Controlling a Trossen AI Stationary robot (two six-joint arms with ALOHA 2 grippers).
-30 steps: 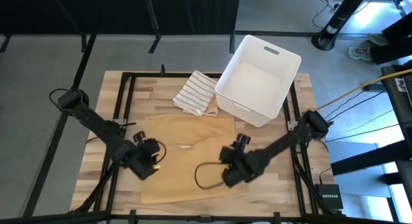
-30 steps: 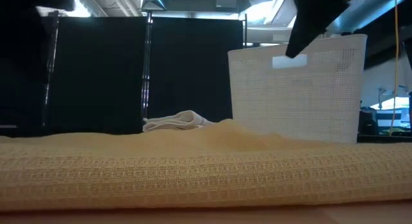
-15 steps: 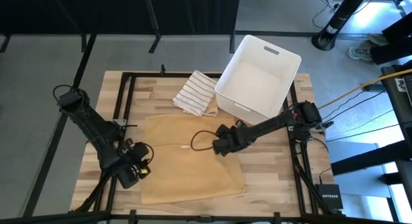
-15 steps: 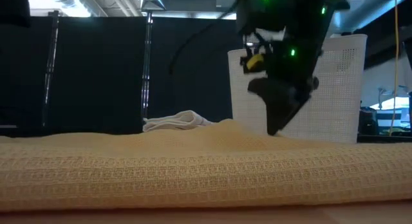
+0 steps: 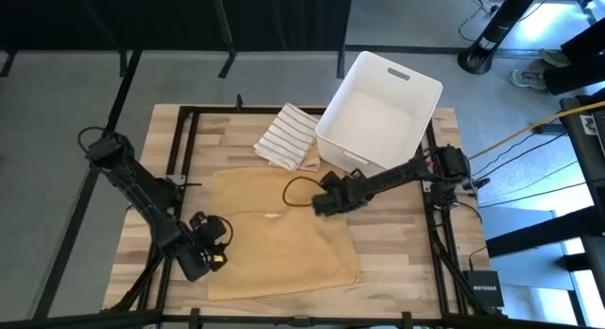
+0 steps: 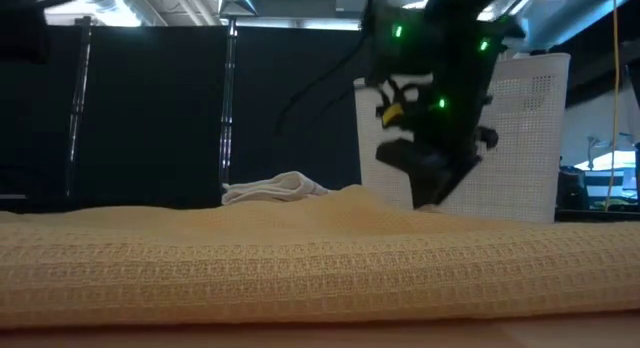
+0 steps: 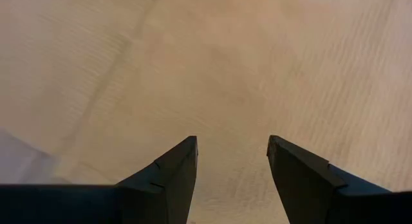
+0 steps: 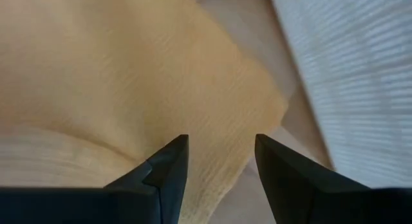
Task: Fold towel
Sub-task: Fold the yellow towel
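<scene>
A: Near edge first. The tan towel (image 5: 279, 230) lies spread on the counter (image 5: 397, 244), lower middle of the high view. The left tool (image 5: 210, 256) sits at its lower-left edge, fingers apart, nothing between them; its wrist view shows only cloth under the gap.

B: Right one?

A: The right tool (image 5: 319, 204) is above the towel's upper-right corner, centre of frame, also parted and empty. Its wrist view has that corner just ahead, with the bin wall beside it.

B: Progress?

A: Early, I'd say. The towel looks doubled with a ridge along the near side in the low view, but it's still a big sheet. More folds left, and no corner is gripped right now.

B: Farther back?

A: The striped cloth (image 5: 288, 137) is folded at upper middle, touching the white bin (image 5: 380, 116), upper right.

B: Anything unclear?

A: Layer count can't be told. The low view hides the counter behind the towel ridge, and only part of the left tool is in it, at the top left corner.
</scene>
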